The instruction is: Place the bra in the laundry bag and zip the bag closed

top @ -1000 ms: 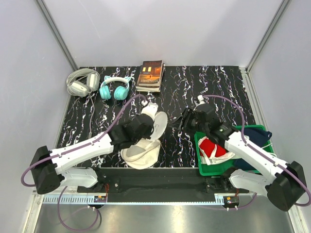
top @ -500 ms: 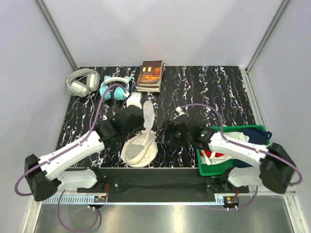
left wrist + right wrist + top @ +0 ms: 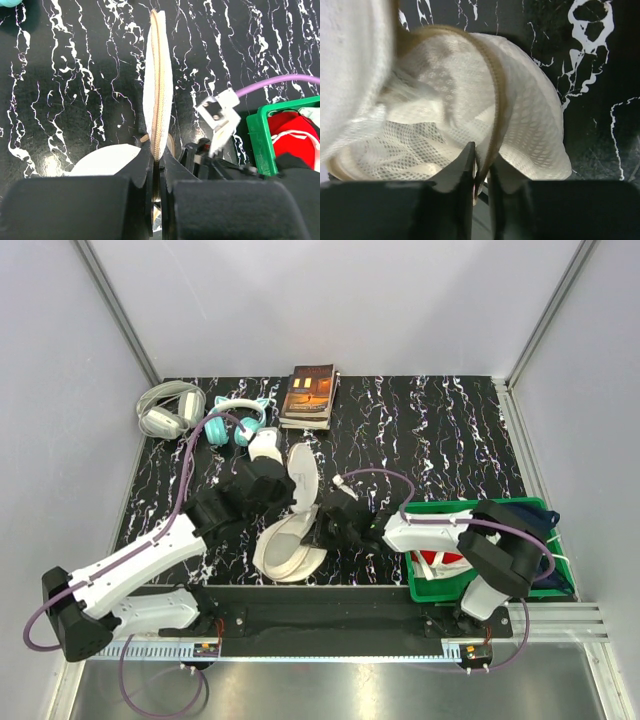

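Note:
The laundry bag (image 3: pixel 285 545) lies open at the table's front centre, a cream mesh bag with a tan rim zip. My left gripper (image 3: pixel 292 498) is shut on the raised upper half (image 3: pixel 157 90) and holds it upright on edge, as the left wrist view shows (image 3: pixel 158 162). My right gripper (image 3: pixel 318 530) is shut on the zip rim of the lower half (image 3: pixel 495 100), with the rim between its tips (image 3: pixel 481 166). Of the bra, only a thin white strap (image 3: pixel 300 134) shows, lying over the red cloth in the green bin; its cups are hidden.
A green bin (image 3: pixel 500 505) at front right holds a red cloth (image 3: pixel 287 125) and a dark blue cloth (image 3: pixel 525 515). White-grey headphones (image 3: pixel 165 410), teal cat-ear headphones (image 3: pixel 237 422) and a book (image 3: pixel 310 392) lie at the back.
My right arm swung left and down to the bag and closed on its lower rim. My left gripper moved back and stood the upper half more upright.

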`<state>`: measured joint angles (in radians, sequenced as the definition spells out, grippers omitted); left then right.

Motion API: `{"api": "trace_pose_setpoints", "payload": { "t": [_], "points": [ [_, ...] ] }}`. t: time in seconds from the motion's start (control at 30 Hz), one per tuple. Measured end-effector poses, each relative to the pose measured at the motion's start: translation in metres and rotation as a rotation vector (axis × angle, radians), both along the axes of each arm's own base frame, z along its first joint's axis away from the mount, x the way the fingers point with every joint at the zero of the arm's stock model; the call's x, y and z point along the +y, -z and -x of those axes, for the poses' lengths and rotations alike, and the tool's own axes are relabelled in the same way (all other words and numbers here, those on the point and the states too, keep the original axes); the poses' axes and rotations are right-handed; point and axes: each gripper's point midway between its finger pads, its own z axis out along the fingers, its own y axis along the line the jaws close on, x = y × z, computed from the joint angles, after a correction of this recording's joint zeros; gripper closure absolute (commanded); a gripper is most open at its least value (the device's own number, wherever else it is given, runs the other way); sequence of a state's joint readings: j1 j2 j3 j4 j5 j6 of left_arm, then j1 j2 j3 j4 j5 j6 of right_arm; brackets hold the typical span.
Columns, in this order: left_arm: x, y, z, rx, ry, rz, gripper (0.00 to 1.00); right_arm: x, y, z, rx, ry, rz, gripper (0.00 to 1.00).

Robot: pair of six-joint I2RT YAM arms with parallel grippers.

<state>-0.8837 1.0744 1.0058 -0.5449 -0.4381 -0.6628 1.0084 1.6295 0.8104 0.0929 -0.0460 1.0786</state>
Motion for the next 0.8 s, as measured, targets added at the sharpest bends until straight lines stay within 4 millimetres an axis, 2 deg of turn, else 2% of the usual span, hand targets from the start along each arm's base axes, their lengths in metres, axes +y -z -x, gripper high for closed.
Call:
{"api": "trace_pose_setpoints", "payload": {
  "t": [0.07, 0.13, 0.2, 0.27, 0.37, 0.5, 0.57, 0.7, 0.73, 0.77, 0.8],
  "points": [
    [0.003, -0.002, -0.002, -0.006, -0.004, 0.001, 1.00, 0.001, 0.002, 0.000, 0.007, 0.004, -0.003, 1.00],
    [0.013, -0.005, -0.007, -0.010, -0.024, 0.005, 1.00, 0.000, 0.001, 0.000, -0.004, -0.007, 0.004, 1.00],
    [0.027, -0.006, -0.016, -0.005, -0.053, 0.014, 0.98, -0.010, 0.002, 0.002, -0.018, -0.032, 0.047, 1.00],
    [0.046, -0.003, -0.025, 0.011, -0.093, 0.032, 0.95, -0.030, -0.001, 0.004, -0.033, -0.063, 0.113, 1.00],
    [0.078, 0.013, -0.030, 0.052, -0.157, 0.052, 0.92, -0.058, -0.023, -0.009, -0.092, -0.083, 0.130, 1.00],
    [0.085, 0.039, -0.023, 0.128, -0.144, 0.103, 0.91, -0.090, -0.056, -0.030, -0.185, -0.100, 0.106, 1.00],
    [0.083, 0.052, -0.020, 0.168, -0.130, 0.145, 0.89, -0.092, -0.060, -0.030, -0.198, -0.156, 0.119, 0.97],
    [0.090, 0.077, -0.016, 0.231, -0.155, 0.196, 0.84, -0.079, -0.054, -0.034, -0.183, -0.274, 0.167, 0.97],
    [0.092, 0.082, -0.016, 0.243, -0.165, 0.208, 0.75, -0.075, -0.051, -0.038, -0.181, -0.300, 0.180, 0.97],
    [0.094, 0.087, -0.014, 0.259, -0.176, 0.224, 0.71, -0.071, -0.049, -0.043, -0.182, -0.316, 0.192, 0.97],
    [0.095, 0.091, -0.012, 0.270, -0.184, 0.232, 0.61, -0.068, -0.047, -0.047, -0.178, -0.334, 0.207, 0.97]
  ]
}}
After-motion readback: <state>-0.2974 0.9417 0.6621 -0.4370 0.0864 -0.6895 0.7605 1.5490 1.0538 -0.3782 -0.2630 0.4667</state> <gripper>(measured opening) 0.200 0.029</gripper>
